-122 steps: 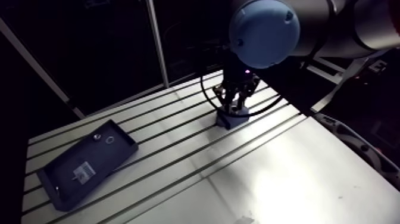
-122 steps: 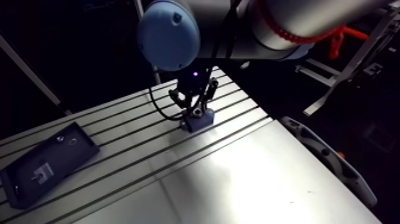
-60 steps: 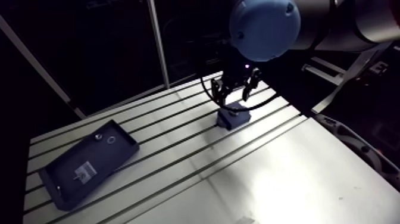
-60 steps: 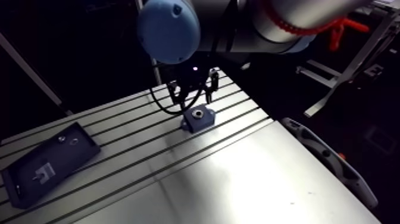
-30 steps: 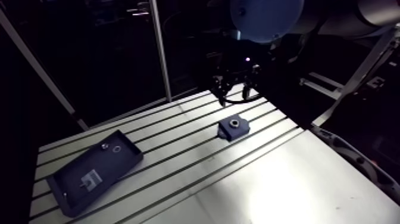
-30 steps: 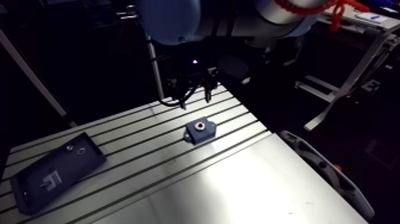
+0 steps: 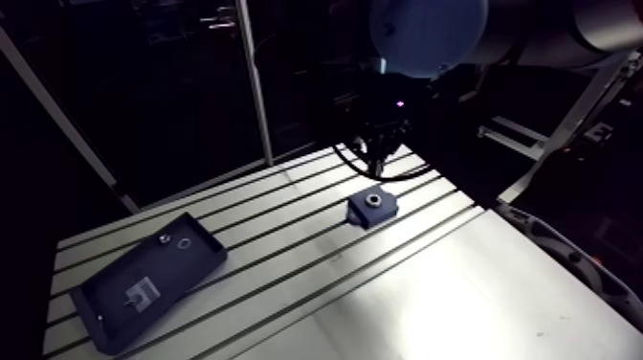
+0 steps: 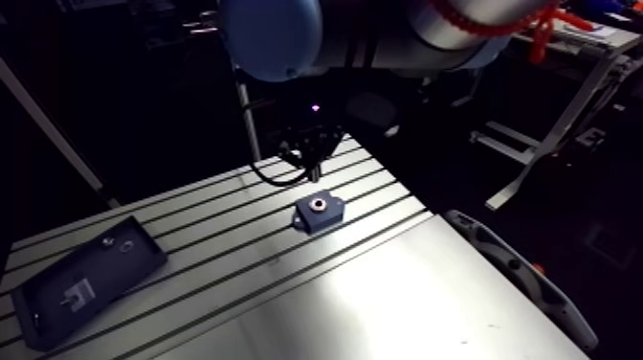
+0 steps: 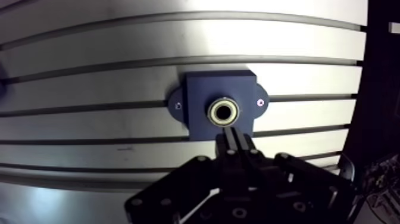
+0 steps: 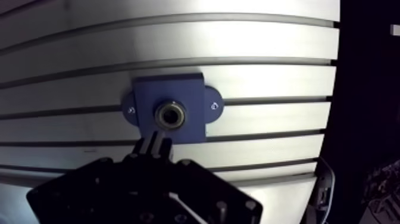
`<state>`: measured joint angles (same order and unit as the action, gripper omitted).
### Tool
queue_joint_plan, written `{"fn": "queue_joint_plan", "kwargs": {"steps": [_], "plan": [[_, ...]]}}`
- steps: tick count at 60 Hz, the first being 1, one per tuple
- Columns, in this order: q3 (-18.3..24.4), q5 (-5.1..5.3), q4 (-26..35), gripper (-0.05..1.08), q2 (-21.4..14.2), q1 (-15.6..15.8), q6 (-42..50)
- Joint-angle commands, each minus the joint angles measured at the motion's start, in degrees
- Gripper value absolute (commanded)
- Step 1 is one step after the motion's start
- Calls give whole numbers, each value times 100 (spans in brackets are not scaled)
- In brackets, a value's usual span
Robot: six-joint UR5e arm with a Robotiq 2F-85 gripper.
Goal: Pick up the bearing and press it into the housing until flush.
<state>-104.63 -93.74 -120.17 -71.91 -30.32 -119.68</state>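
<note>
This looks like a robotics lab or an assembly workshop. The bench is a bare aluminium plate cut with long parallel slots, and an industrial robot arm with a light-blue joint cap hangs over it. A blue block with a metal ring set in its bore sits across the slots. A dark parts tray lies well apart from the block.

table: slotted aluminium, bright glare | surroundings: dark, dim
</note>
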Motion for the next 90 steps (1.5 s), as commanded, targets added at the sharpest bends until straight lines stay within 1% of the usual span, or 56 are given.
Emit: {"fn": "queue_joint_plan", "kwargs": {"steps": [1, 23, 35, 40, 47, 50, 53, 65, 76, 90], "plan": [[-149, 53, -88, 107, 24, -43, -646], [-306, 54, -430, 107, 187, -235, -641], [-403, 54, -605, 107, 278, -238, -623], [-429, 79, -684, 107, 319, -230, -614], [-449, 80, -738, 107, 348, -221, -597], [-449, 80, -748, 107, 357, -221, -589], [-449, 105, -757, 107, 367, -221, -573], [-432, 115, -759, 107, 367, -212, -526], [-449, 149, -759, 107, 376, -194, -509], [-441, 141, -775, 107, 446, -185, -438]]}}
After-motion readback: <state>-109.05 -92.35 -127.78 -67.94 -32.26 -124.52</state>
